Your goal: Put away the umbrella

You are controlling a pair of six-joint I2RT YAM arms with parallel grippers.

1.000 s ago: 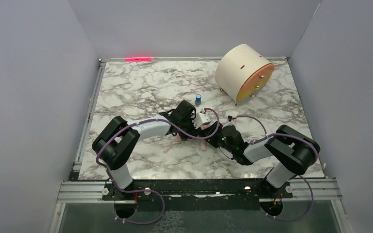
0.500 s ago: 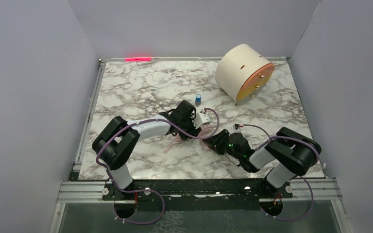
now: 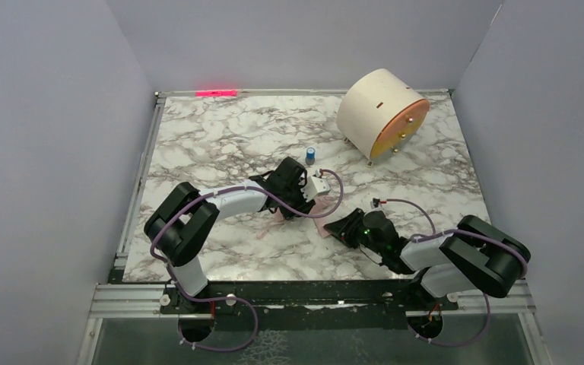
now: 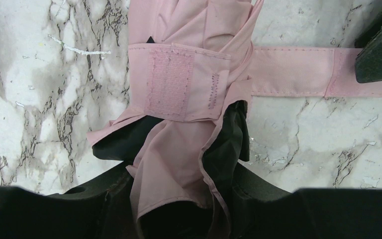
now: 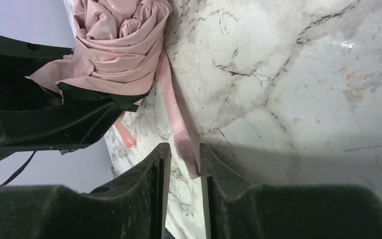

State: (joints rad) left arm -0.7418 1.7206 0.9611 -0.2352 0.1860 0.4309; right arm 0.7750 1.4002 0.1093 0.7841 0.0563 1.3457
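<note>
The pale pink fabric compact umbrella (image 4: 179, 64) lies as a crumpled bundle on the white-and-grey marbled surface (image 3: 220, 137). Its near end is bunched between the fingers of the left hand (image 4: 181, 199), which is clamped on the umbrella's fabric. Dark lining shows among the pink folds just ahead of those fingers. A band with a fuzzy fastening patch wraps across the bundle a little farther out from the left hand.

From that band the long flat pink strap (image 4: 288, 72) runs sideways along the surface to the right hand (image 5: 184, 169). The strap's free end lies between the right hand's two black fingers, which stand a narrow gap apart. Whether they actually pinch the strap I cannot tell. In the left wrist view one dark fingertip (image 4: 378, 50) of the right hand sits over the strap's tip.

Beyond the left hand, near it, stands a small blue cylinder (image 3: 311, 156). Well beyond the right hand, towards the far corner, a cream cylindrical drum with an orange face (image 3: 380, 114) rests on its side.
</note>
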